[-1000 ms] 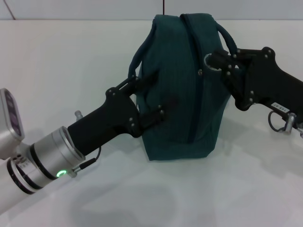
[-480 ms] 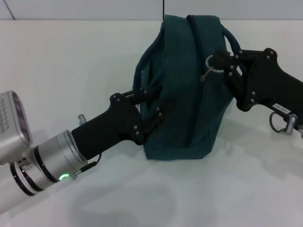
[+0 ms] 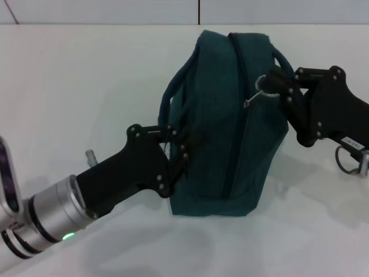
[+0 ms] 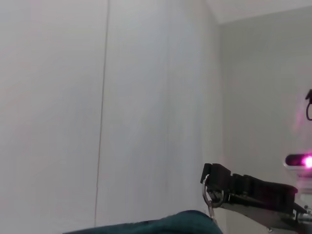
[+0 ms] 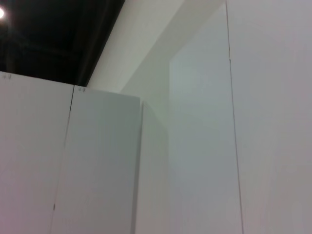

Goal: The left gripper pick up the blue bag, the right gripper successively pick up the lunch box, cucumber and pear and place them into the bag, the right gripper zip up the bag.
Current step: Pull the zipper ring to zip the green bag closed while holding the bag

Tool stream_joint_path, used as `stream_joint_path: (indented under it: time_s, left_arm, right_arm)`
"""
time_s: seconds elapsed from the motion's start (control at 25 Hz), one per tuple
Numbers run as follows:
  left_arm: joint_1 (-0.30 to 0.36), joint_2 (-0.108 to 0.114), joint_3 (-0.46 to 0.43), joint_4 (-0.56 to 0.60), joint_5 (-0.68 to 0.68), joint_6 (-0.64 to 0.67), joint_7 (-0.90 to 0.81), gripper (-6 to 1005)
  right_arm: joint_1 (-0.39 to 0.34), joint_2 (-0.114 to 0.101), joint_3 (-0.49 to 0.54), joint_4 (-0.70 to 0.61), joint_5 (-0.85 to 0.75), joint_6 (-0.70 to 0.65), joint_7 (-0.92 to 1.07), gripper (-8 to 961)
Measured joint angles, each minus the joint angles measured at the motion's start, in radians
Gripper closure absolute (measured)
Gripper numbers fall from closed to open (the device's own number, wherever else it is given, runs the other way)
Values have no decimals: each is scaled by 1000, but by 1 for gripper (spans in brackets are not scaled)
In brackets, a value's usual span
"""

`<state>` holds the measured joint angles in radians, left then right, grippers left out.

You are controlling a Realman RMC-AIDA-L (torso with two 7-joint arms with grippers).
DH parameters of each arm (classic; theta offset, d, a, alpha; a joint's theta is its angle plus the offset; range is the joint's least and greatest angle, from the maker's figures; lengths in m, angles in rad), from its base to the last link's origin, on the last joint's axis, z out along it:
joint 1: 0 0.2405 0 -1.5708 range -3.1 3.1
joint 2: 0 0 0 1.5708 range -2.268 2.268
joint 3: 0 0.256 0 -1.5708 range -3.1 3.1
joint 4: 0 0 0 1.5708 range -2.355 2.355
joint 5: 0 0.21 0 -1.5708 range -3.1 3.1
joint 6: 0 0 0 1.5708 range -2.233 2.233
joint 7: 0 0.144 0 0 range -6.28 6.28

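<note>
The blue bag (image 3: 222,115) stands upright on the white table, its long zipper (image 3: 239,104) running over the top and down the front. My left gripper (image 3: 185,147) is closing on the bag's left side, by the loop handle (image 3: 168,101). My right gripper (image 3: 275,85) is at the bag's upper right, shut on the metal ring pull (image 3: 263,86), which stands out from the zipper. The left wrist view shows the right gripper (image 4: 210,181), the ring pull (image 4: 213,196) and the bag's top (image 4: 161,226). Lunch box, cucumber and pear are out of view.
The white table (image 3: 86,75) spreads around the bag, with a wall seam (image 3: 199,11) behind it. The right wrist view shows only white wall panels (image 5: 195,146) and a dark ceiling.
The left arm has drawn back toward the lower left, its gripper now closing on the bag. The right gripper has shifted right with the ring pull. The bag has moved a little toward me.
</note>
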<state>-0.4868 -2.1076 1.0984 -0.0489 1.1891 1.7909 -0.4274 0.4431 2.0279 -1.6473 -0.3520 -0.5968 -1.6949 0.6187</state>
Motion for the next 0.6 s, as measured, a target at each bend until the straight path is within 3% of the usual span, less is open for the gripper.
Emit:
stream_joint_path:
  time_s: [0.32,0.6]
  left_arm:
    - [18,9,1,13,9,4,22,944]
    - [87,9,15,79,38,5,65,944]
  right_arm:
    - [-1,0,-4,1,-1,1,3,930]
    - [-1,0,1,10,31,35,27,930]
